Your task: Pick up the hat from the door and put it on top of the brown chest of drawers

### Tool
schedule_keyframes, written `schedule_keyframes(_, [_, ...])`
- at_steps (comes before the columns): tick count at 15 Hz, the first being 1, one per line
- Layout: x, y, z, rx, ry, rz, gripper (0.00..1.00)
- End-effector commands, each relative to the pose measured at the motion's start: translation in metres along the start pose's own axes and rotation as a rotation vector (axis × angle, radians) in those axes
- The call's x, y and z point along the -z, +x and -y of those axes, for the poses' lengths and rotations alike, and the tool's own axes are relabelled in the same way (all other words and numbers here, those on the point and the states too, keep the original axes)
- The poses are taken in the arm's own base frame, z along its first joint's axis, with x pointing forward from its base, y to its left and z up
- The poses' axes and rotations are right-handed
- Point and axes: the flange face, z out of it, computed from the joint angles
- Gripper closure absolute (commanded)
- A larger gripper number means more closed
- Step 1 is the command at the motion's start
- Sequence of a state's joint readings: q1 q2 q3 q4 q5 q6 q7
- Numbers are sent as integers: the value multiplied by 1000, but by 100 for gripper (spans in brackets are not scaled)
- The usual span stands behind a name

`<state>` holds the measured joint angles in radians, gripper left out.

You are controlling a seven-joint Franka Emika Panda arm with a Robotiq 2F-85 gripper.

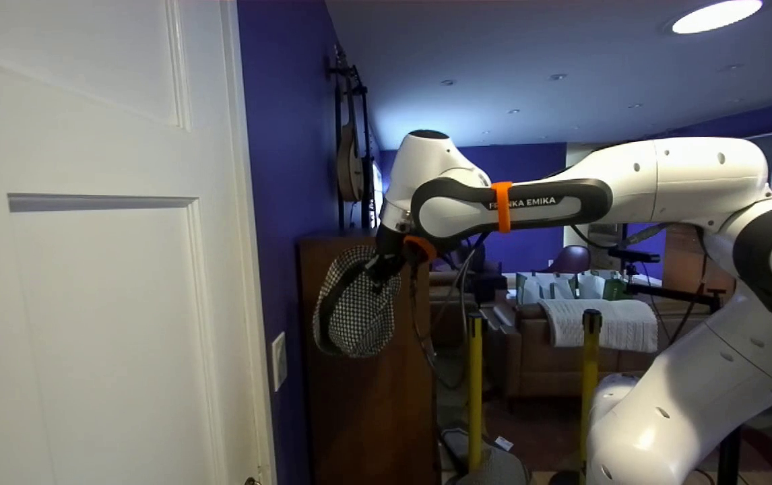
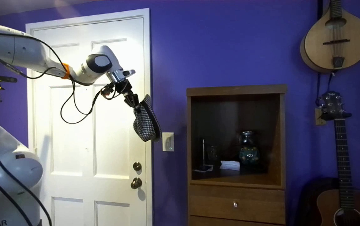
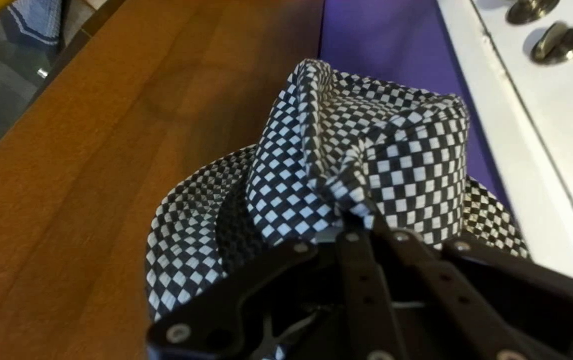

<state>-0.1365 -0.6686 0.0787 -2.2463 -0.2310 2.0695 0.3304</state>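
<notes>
The hat (image 1: 362,313), black-and-white checked with a dark band, hangs tilted in the air in all views. My gripper (image 3: 359,212) is shut on the pinched crown; the cloth hides the fingertips. In an exterior view the gripper (image 2: 137,108) holds the hat (image 2: 145,122) before the right edge of the white door (image 2: 70,131). The brown chest of drawers (image 2: 214,201) stands farther right, its flat top (image 2: 236,89) higher in the picture than the hat. The chest's side (image 3: 91,175) fills the left of the wrist view, past the hat (image 3: 291,195).
A light switch (image 2: 168,142) is on the purple wall between door and chest. An instrument (image 2: 337,40) and a guitar (image 2: 346,201) are right of the chest. Loose cables (image 2: 73,103) dangle from the arm. Yellow posts (image 1: 475,391) stand before a brown sofa (image 1: 554,364).
</notes>
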Motion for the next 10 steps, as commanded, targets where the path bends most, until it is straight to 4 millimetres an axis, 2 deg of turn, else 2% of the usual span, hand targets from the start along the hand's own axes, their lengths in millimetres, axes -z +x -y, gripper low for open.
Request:
schedule_keyframes(1, [12,36,-35,-138,22,-147,99])
schedule_keyframes(3, [15,49,-49,-180,23,-242,99])
schedule_keyframes(4, [12,34,-43,-137,26,-169,96])
schedule_keyframes(10, [11,48,-54,-207,48,-235,99])
